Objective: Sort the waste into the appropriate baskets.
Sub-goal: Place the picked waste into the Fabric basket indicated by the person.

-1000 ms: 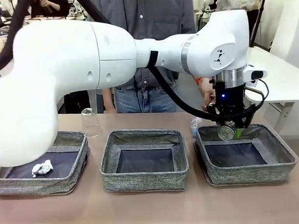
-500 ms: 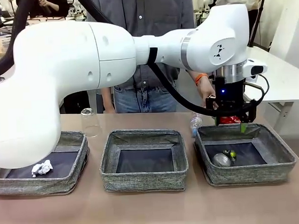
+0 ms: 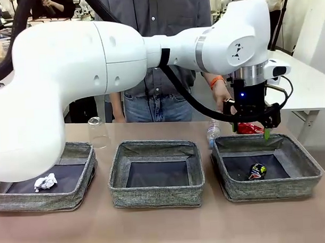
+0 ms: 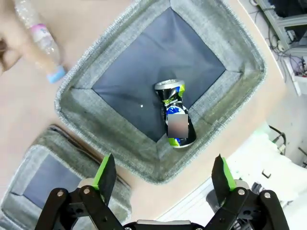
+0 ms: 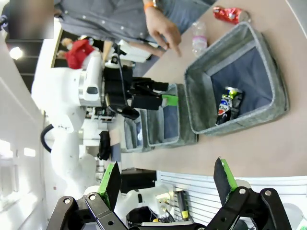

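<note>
A dark drink can [image 3: 256,171] lies on its side in the right basket [image 3: 303,167], and shows from above as the can [image 4: 173,114]. Above that basket's far rim my left gripper [image 3: 250,128] hangs open and empty, its green pads [image 4: 104,171] spread wide. Behind the basket lie a crushed red can [image 3: 250,130] and a clear water bottle [image 3: 213,133]. A clear plastic cup [image 3: 99,133] stands behind the left basket [image 3: 48,202], which holds a crumpled white tissue [image 3: 45,182]. My right gripper [image 5: 168,179] is open and empty, well back from the table.
The middle basket [image 3: 157,197] holds nothing. A person stands at the far side, one hand [image 3: 224,103] with an orange wristband lowered near the bottle and red can. My left arm spans the table above the baskets.
The left gripper let go of the dark can, which dropped into the right basket and rolled to rest. The gripper then rose a little.
</note>
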Controlling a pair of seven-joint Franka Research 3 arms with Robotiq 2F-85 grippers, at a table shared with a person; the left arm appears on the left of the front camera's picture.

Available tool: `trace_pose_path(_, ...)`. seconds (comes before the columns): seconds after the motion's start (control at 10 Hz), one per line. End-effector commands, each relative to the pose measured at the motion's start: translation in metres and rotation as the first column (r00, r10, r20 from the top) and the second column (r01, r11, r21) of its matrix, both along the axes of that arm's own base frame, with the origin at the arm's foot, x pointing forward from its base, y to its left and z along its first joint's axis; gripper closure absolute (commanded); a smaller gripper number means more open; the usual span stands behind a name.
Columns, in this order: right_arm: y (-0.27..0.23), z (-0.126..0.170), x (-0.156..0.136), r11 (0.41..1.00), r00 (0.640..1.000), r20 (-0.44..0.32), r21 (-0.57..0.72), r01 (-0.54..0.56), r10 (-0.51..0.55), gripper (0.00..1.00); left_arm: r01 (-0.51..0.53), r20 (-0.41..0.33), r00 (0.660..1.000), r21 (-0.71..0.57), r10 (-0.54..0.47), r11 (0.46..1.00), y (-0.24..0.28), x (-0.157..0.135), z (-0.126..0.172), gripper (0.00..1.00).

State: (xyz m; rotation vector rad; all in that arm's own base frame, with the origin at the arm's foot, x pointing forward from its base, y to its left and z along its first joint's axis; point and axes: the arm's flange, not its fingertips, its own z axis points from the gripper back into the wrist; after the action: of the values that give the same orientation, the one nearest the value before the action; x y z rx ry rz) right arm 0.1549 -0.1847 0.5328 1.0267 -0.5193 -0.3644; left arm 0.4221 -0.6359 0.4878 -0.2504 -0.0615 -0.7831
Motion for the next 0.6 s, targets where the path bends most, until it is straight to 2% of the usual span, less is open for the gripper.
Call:
trace_pose_path(0.0,0.009,-0.005,0.012,0.999,0.999,-0.015,-0.005,-0.045,0.045,0.00,0.002,-0.079,0.997,-0.011,-0.003,1.000,0.020,-0.004,0.039,0.00)
trace_pose_path(0.1,0.023,-0.010,0.029,0.995,0.995,-0.013,0.000,-0.103,0.103,0.00,0.026,-0.107,0.994,-0.019,-0.028,0.999,0.041,-0.012,0.067,0.00)
trace_pose_path(0.2,0.041,-0.013,0.053,0.985,0.985,0.009,0.017,-0.170,0.170,0.00,-0.005,-0.113,0.994,-0.056,-0.001,0.998,0.074,-0.027,0.102,0.00)
trace_pose_path(0.3,0.059,-0.015,0.076,0.970,0.972,0.069,0.079,-0.230,0.225,0.00,-0.040,-0.097,0.995,-0.097,0.030,0.994,0.108,-0.042,0.129,0.00)
trace_pose_path(0.5,0.103,-0.019,0.125,0.943,0.950,0.082,0.122,-0.308,0.300,0.00,-0.126,-0.095,0.989,-0.182,0.110,0.975,0.172,-0.076,0.175,0.00)
